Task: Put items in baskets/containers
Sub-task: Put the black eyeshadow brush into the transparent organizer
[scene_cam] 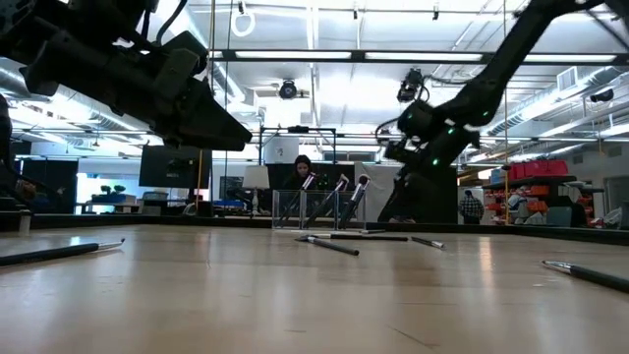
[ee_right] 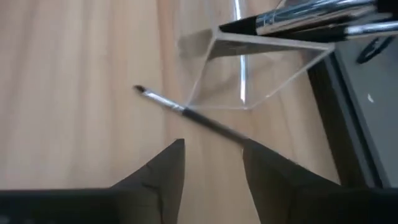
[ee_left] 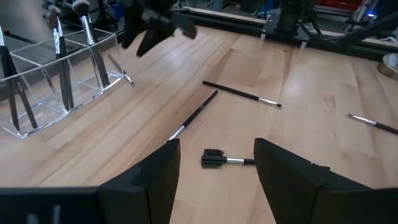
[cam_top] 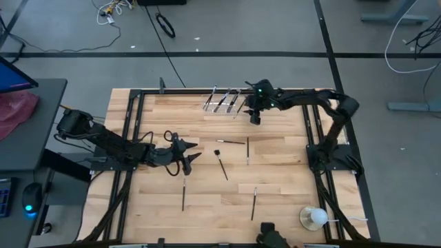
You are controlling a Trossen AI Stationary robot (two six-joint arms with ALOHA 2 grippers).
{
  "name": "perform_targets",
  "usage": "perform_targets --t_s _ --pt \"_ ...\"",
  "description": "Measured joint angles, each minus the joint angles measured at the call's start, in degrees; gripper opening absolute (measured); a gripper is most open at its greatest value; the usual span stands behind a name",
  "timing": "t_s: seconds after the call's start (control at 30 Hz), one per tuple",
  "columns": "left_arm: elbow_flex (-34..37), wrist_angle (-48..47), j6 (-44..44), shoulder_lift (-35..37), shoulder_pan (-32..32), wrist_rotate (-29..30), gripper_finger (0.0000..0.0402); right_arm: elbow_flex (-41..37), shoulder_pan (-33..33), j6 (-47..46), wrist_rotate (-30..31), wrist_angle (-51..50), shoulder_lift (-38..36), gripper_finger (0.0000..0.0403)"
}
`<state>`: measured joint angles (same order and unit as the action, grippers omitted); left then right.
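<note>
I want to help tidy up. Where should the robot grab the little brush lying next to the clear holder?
Probably mid-handle. The brush lies flat on the wood beside the clear holder, so the right end effector, fingers open, should come straight down with one finger on either side of the thin stick, clear of the bristle tip.

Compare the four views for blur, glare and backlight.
High view: evenly lit, sharp across the table. Low view: bright ceiling lights backlight the arms into silhouettes; the near tabletop is soft. Left wrist view: fairly sharp, highlights on the clear holder. Right wrist view: soft throughout, with the brush beside the holder smeared.
</note>
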<state>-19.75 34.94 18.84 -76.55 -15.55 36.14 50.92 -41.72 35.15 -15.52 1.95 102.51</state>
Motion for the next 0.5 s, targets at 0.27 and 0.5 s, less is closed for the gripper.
perform_targets --t_s 0.27,0.5 --pt "0.0 0.0 0.0 0.0 0.0 0.0 0.0211 10.2 -1.1 6.9 -0.4 -9.9 6.9 0.0142" --pt "0.0 0.5 0.0 0.0 0.0 0.0 0.0211 11.1 -2.2 10.5 -0.6 -10.2 7.0 0.0137"
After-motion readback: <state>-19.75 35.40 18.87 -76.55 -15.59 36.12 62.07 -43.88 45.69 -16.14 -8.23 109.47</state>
